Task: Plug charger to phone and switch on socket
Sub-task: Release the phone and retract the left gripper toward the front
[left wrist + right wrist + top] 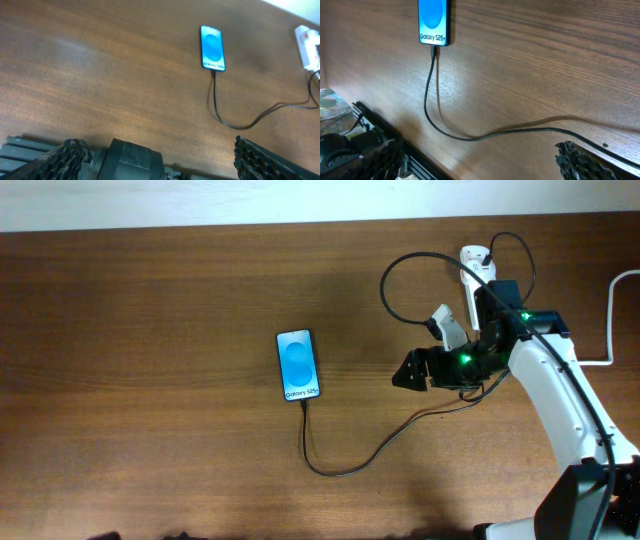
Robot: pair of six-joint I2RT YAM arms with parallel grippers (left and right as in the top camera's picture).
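The phone [298,365] lies flat mid-table, its blue screen lit, with black text at its near end. It also shows in the left wrist view [212,46] and the right wrist view [434,20]. The charger cable [330,470] has its tip in the phone's near end [434,51], loops forward, then runs right and up to a black plug [503,288] on the socket [474,265]. The socket also shows in the left wrist view [306,45]. My right gripper [410,370] is open and empty, above the table right of the phone [480,162]. My left gripper [155,152] is open and empty, near the front edge.
A thick white cord [611,320] runs along the far right edge. My right arm's cable makes a raised loop [390,280] left of the socket. My right arm [560,400] covers the table's right side. A black frame rail [385,130] lines the table's front edge.
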